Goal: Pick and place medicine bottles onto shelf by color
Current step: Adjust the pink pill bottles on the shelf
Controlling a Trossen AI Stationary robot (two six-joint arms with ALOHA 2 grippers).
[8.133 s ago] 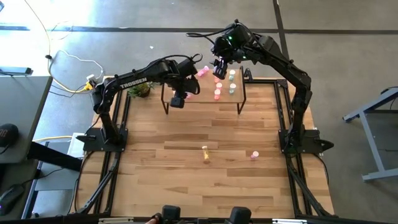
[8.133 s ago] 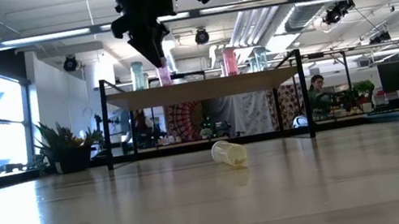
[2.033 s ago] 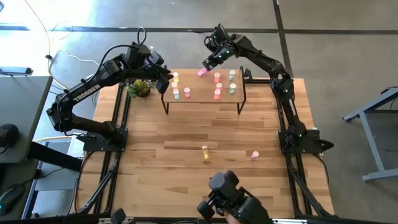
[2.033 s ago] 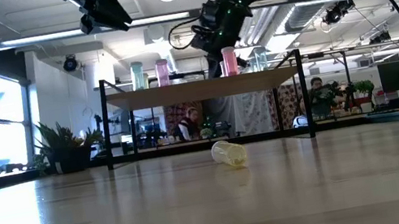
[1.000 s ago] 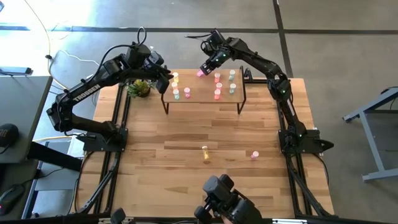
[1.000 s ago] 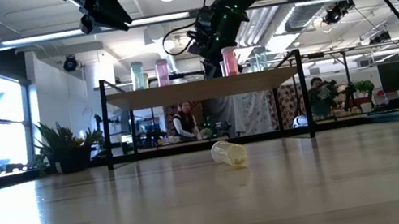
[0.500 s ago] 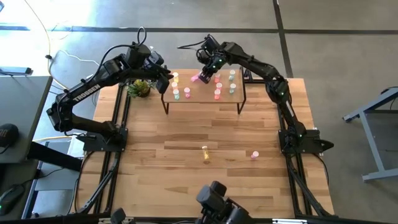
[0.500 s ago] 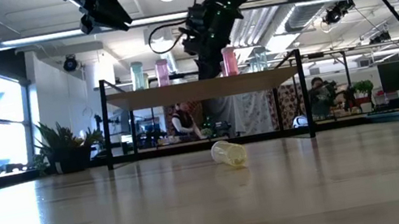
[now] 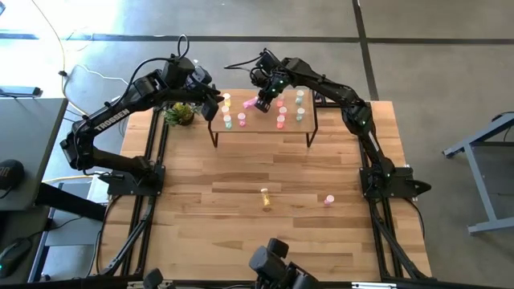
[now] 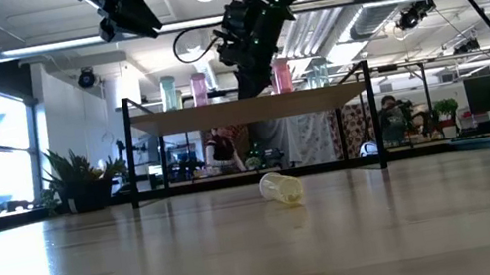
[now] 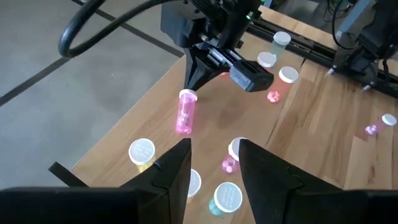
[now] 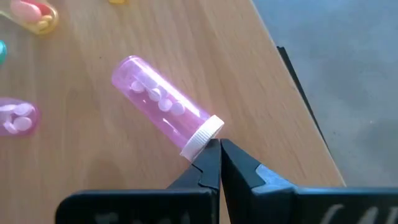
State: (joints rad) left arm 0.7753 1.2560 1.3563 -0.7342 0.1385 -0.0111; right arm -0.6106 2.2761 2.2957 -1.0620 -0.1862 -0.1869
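The right hand (image 9: 262, 100) reaches in over the far edge of the shelf (image 9: 305, 128), its long dark arm stretched from the bench's right side and bent down at the wrist. In its wrist view the two black fingers (image 12: 211, 163) are pressed together with nothing between them, their tips just at the white cap of a fallen pink bottle (image 12: 166, 107). That bottle is a clear pink plastic cylinder with pale pills inside, lying on its side on the shelf's smooth light wood, near the far edge.

The left hand (image 9: 215, 98) hovers high by the shelf's left end, its fingers (image 11: 177, 168) spread apart and empty.

Other small capped bottles stand upright on the shelf in clusters: pink, yellow and green ones (image 9: 233, 120) toward its left end, pink and green ones (image 9: 281, 121) toward its right. On the slatted bench (image 9: 201, 209) nearer the front edge, a yellow bottle (image 9: 264, 195) lies on its side and a pink bottle (image 9: 328, 200) sits to its right.
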